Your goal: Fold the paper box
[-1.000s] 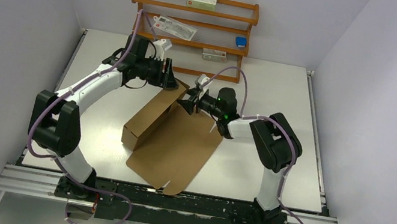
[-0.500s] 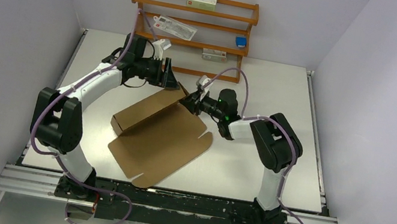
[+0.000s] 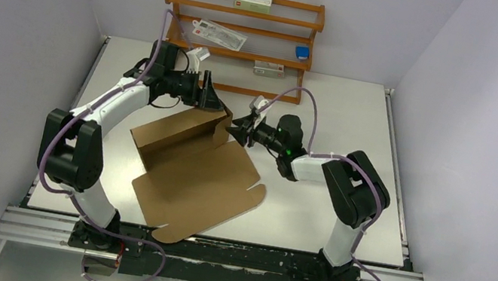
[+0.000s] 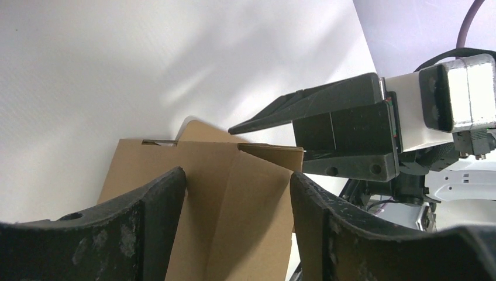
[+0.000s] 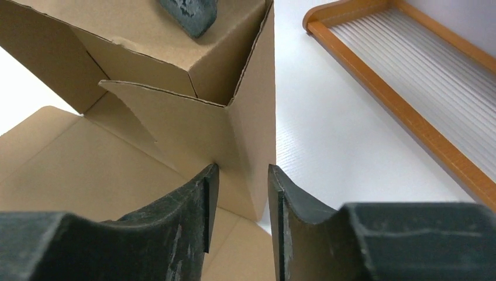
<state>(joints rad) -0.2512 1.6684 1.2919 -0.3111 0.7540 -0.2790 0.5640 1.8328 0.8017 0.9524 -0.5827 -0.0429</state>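
The paper box [image 3: 188, 168] is brown cardboard, half formed: raised walls at the far side and a flat lid sheet spread toward the arms. My left gripper [image 3: 213, 100] is open at the box's far corner, the cardboard [image 4: 234, 211] showing between its fingers [image 4: 169, 193]. One left finger [image 5: 190, 12] rests on the box's top edge. My right gripper [image 3: 236, 129] is closed to a narrow gap on the box's end corner [image 5: 251, 146], both fingers in front of the wall. It also shows in the left wrist view [image 4: 339, 134].
A wooden rack [image 3: 244, 14] with small packets stands against the back wall, and its lower rail [image 5: 398, 99] lies just behind the right gripper. The white table [image 3: 340, 125] is enclosed by side walls left and right.
The box has swung about its far corner. Its near end and lid sheet moved left. The right gripper shifted slightly right, the left gripper slightly back.
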